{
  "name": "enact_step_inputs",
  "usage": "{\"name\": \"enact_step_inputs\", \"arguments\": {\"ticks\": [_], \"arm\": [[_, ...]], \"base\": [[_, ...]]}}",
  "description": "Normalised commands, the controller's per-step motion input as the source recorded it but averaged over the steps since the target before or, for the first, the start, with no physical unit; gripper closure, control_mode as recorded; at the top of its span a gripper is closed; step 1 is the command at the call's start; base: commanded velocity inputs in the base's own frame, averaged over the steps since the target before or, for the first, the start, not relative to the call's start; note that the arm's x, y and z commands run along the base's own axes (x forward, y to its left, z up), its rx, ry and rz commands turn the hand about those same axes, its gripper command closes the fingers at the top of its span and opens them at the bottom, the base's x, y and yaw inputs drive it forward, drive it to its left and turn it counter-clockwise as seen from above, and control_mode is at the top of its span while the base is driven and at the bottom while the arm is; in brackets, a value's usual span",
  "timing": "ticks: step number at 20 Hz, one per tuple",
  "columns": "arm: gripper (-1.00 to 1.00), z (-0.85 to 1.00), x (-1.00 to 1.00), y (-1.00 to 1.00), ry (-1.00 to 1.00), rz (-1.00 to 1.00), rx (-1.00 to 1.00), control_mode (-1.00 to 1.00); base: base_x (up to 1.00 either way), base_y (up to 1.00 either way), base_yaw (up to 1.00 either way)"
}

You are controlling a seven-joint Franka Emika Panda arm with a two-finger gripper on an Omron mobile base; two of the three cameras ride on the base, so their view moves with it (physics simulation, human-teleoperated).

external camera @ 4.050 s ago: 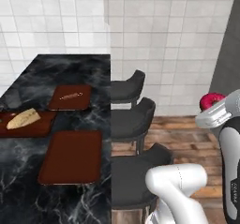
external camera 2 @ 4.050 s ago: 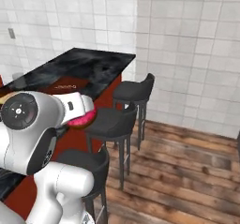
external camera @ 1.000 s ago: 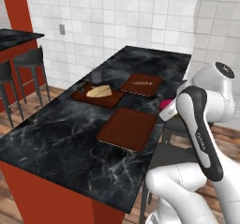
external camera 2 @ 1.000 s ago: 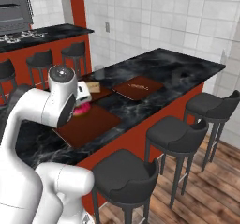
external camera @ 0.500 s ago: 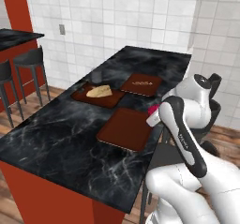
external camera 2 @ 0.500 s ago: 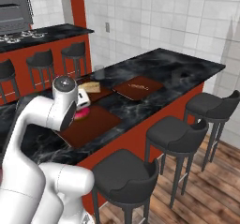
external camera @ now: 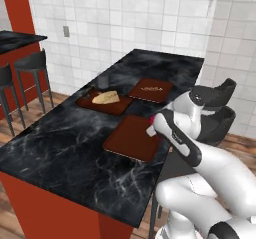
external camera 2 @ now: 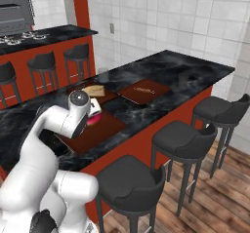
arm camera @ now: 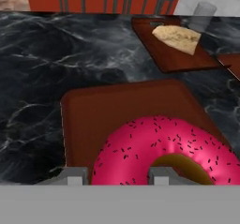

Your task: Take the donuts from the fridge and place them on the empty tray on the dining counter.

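The red-pink frosted donut (arm camera: 164, 148) is gripped in the pincer (arm camera: 117, 175), the two fingers clamped across one side of its ring, one outside and one in the hole. Directly beneath and ahead of the pincer the empty tray (arm camera: 117, 106) is seen on the black marble tabletop (arm camera: 37, 78); further beyond it lies the tray with the tan loaf (arm camera: 178, 38). The donut is judged light, soft and easily dented, its frosting likely slick, so a gentle hold across the ring wall is best suited.
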Motion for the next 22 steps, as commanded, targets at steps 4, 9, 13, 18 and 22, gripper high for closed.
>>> {"name": "enact_step_inputs", "arguments": {"ticks": [4,9,13,18,22], "arm": [[1.00,-0.34,0.83,0.00,0.02,0.00,0.00,-1.00],[1.00,-0.22,0.69,0.00,0.06,0.00,0.00,-1.00],[1.00,-0.25,0.49,0.00,0.11,0.00,0.00,-1.00],[1.00,-0.39,0.19,0.00,0.09,0.00,0.00,-1.00],[1.00,-0.32,0.30,0.00,0.01,0.00,0.00,-1.00]], "base": [[0.00,0.00,0.00],[0.00,0.00,0.00],[0.00,0.00,0.00],[0.00,0.00,0.00],[0.00,0.00,0.00]]}}
